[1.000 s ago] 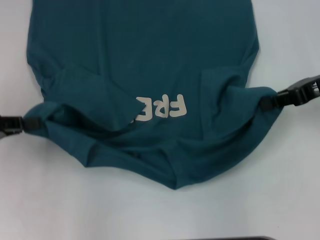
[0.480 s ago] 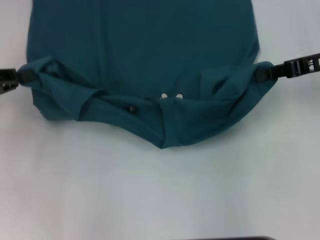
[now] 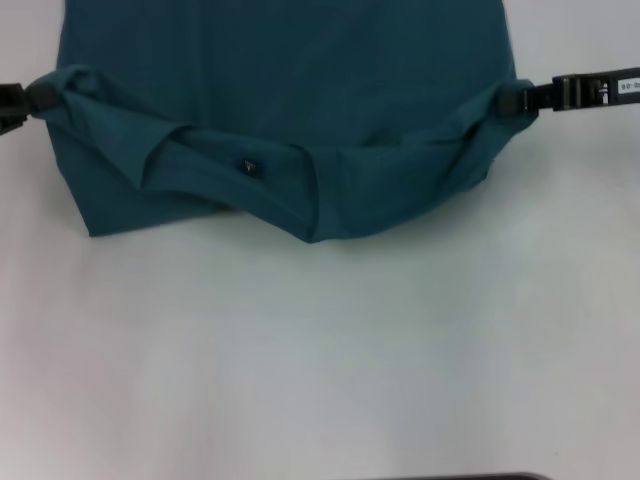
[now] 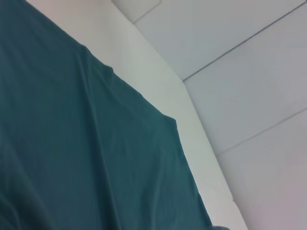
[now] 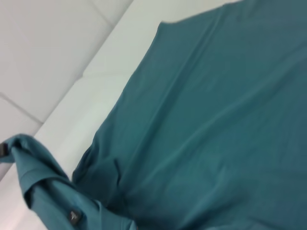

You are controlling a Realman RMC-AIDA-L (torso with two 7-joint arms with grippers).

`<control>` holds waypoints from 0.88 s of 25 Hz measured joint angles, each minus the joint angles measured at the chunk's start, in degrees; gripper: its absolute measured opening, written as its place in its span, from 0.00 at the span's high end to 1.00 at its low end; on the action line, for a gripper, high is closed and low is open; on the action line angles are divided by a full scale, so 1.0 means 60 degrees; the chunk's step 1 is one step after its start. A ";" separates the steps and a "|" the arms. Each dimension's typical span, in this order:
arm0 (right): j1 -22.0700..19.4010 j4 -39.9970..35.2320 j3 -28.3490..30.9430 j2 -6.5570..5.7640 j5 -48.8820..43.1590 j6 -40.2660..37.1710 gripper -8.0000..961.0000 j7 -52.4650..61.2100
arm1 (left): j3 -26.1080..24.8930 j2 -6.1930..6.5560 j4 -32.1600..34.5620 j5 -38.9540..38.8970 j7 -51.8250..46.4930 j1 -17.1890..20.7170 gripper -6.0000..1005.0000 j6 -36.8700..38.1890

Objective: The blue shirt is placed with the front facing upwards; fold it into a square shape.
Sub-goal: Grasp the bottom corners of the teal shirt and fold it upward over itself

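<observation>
teal-blue cotton fills most of the top half of our head view: the blue shirt (image 3: pixel 290 90) is spread on the white table (image 3: pixel 320 350), with its near end doubled back over the body so a thick, rumpled band runs across between our two grippers. we've got the left gripper (image 3: pixel 22 98) at the far left edge of the view, clamped on a bunched corner of the fabric, and the right gripper (image 3: pixel 515 100) out on the opposite side, pinched shut on the other bunched corner. both corners look lifted a bit, and the fold sags toward us in the middle. the small black neck label (image 3: pixel 248 166) sits on the folded band, left of centre. from the left wrist we just see smooth shirt (image 4: pixel 86 153) against the table edge. the right wrist view shows the shirt (image 5: pixel 216 120), the label (image 5: pixel 73 217) and the far bunched corner.
</observation>
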 joint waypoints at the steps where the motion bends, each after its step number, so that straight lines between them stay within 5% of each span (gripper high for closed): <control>1: 0.0005 0.0002 0.0001 0.0037 0.0037 0.0130 0.97 0.0014 | -0.0006 -0.0026 0.0000 -0.0030 0.0016 -0.0031 0.96 -0.0113; 22: 0.0176 0.0122 -0.0097 0.0883 0.1012 0.3260 0.97 -0.0560 | 0.0163 -0.0642 -0.0009 -0.1325 0.2142 -0.0761 0.96 -0.2500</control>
